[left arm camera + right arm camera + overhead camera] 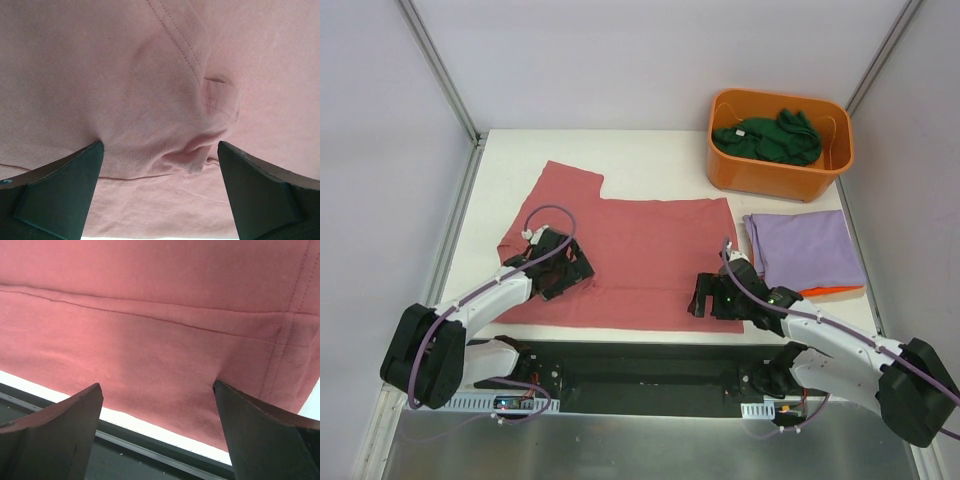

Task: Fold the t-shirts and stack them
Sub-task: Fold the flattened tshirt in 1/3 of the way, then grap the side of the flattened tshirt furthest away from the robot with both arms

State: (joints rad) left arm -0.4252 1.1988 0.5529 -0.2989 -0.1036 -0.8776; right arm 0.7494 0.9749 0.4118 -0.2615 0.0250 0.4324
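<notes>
A large dusty red-pink t-shirt (640, 250) lies spread flat on the white table, one sleeve at the far left. My left gripper (572, 272) is open and rests on its near-left part, where the cloth is wrinkled (190, 145) between the fingers. My right gripper (705, 297) is open over the shirt's near-right hem (165, 365), one finger pressing the cloth. A folded lavender-purple t-shirt (805, 248) lies at the right on top of an orange one (835, 291). A dark green t-shirt (770, 138) is bunched in the tub.
A rigid orange plastic tub (780, 170) stands at the back right. The table's near edge and a black rail (150, 445) run just below the shirt's hem. Metal frame posts stand at the far corners.
</notes>
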